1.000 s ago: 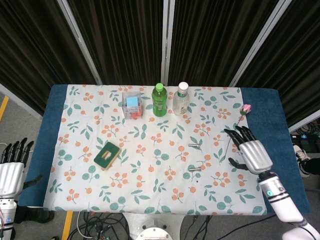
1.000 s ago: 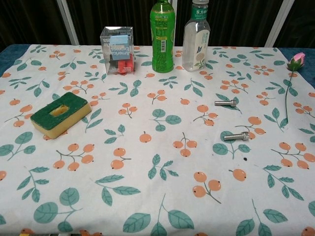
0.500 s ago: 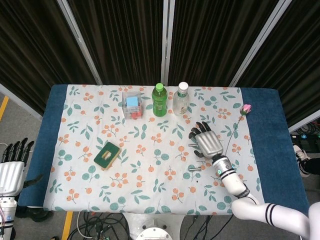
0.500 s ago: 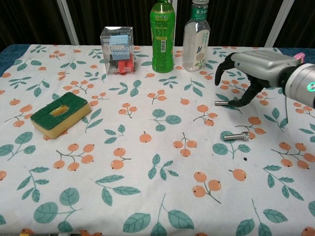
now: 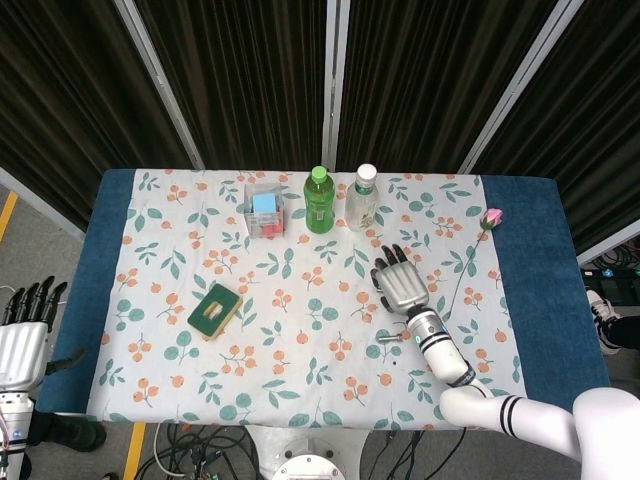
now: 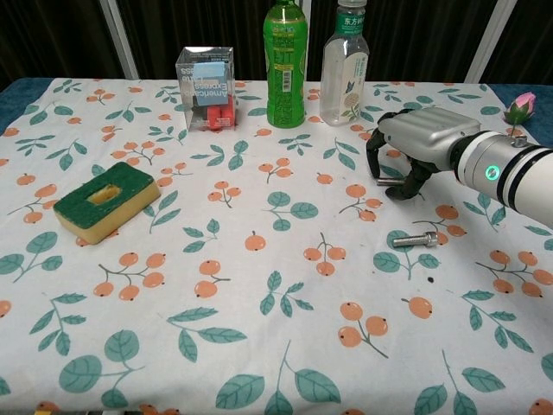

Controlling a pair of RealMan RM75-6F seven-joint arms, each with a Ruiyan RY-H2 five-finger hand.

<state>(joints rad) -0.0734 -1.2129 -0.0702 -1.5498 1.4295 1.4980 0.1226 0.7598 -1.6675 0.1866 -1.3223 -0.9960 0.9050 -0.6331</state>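
right hand [image 6: 399, 164] over upper bolt [image 6: 381, 181]

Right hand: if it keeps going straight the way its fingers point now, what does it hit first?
Probably the clear bottle. In the head view the right hand points up-table and slightly left, with bare tablecloth between. The green bottle stands further left. The hand's height is unclear, and a bolt lies under its fingers.

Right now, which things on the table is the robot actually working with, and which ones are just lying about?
In hand:
right hand, fingers curled down over the upper bolt
lower bolt, close by on the tablecloth

Lying about:
sponge
clear box
green bottle
clear bottle
rose
left hand, off the table's edge
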